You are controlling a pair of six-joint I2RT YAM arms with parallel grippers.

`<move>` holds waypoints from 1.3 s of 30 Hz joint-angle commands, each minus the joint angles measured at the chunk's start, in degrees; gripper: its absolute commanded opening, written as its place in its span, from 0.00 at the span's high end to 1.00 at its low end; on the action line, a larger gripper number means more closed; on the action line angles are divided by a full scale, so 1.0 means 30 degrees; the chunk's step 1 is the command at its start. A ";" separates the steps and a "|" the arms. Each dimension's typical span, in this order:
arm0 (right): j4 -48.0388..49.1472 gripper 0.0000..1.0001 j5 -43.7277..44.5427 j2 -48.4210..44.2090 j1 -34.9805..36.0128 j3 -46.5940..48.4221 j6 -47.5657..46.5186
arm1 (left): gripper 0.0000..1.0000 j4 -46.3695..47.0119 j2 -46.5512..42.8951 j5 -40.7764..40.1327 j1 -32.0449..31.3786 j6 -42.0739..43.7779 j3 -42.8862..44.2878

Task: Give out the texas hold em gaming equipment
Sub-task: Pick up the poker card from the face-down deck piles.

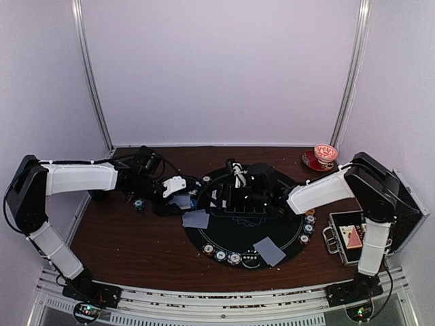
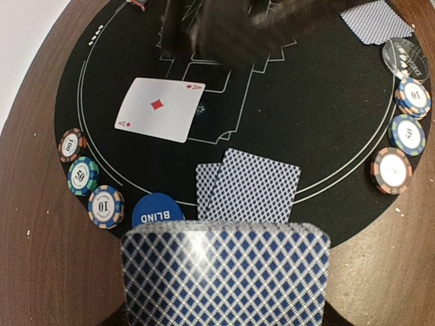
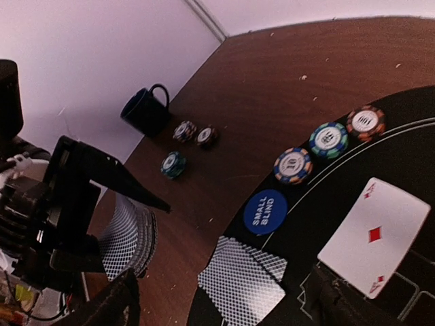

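Note:
My left gripper (image 1: 175, 186) is shut on a deck of blue-backed cards (image 2: 225, 272) at the left edge of the round black mat (image 1: 285, 227). The deck also shows in the right wrist view, deck (image 3: 129, 234). A face-up ace of diamonds (image 2: 158, 109) lies on the mat. My right gripper (image 3: 224, 295) hovers open beside the ace (image 3: 374, 234), holding nothing. Two overlapping face-down cards (image 2: 248, 185) lie next to a blue blind disc (image 2: 156, 209). Three striped chips (image 2: 83, 174) sit along that rim, and three more chips (image 2: 406, 134) on the opposite rim.
A dark blue mug (image 3: 146, 112) and loose chips (image 3: 173, 164) stand on the wood left of the mat. Another face-down pair (image 1: 270, 250) lies at the mat's front. A red cup and saucer (image 1: 325, 156) is at the back right, an open metal case (image 1: 346, 238) at right.

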 commanded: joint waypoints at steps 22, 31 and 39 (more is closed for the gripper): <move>0.7293 0.30 -0.6706 0.6791 0.0943 0.4549 0.8879 | 0.39 0.0164 -0.0599 0.0380 -0.0682 0.0747 -0.0491; 0.6665 0.31 -0.6852 0.7396 0.1261 0.5379 0.8794 | 0.39 0.0146 -0.0618 0.0443 -0.0670 0.0748 -0.0487; 0.4523 0.34 -0.6512 0.7856 0.1310 0.6450 0.8254 | 0.39 0.0170 -0.0604 0.0443 -0.0691 0.0803 -0.0509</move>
